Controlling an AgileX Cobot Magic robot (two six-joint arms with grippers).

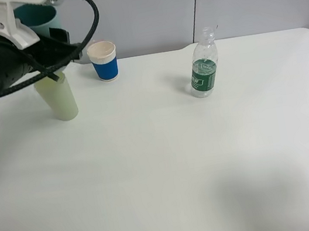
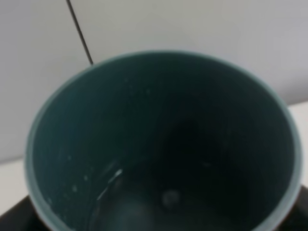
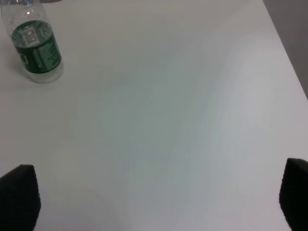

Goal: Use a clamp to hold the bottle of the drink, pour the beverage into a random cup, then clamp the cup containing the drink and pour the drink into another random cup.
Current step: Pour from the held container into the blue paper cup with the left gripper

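My left gripper (image 1: 49,33) is shut on a teal cup (image 1: 37,17) and holds it high at the back left, above a pale yellow-green cup (image 1: 61,96) that stands on the table. The left wrist view looks into the teal cup (image 2: 163,144); its dark bottom shows wet glints, and I cannot tell how much liquid it holds. A blue paper cup with a white rim (image 1: 104,60) stands to the right of the pale cup. An uncapped clear bottle with a green label (image 1: 203,66) stands upright at the back centre. It also shows in the right wrist view (image 3: 34,45), far from my open right gripper (image 3: 159,202).
The white table (image 1: 164,173) meets a grey wall at the back. Its right edge shows in the right wrist view (image 3: 284,53). The left arm's black cable (image 1: 86,11) loops over the pale cup and near the blue cup.
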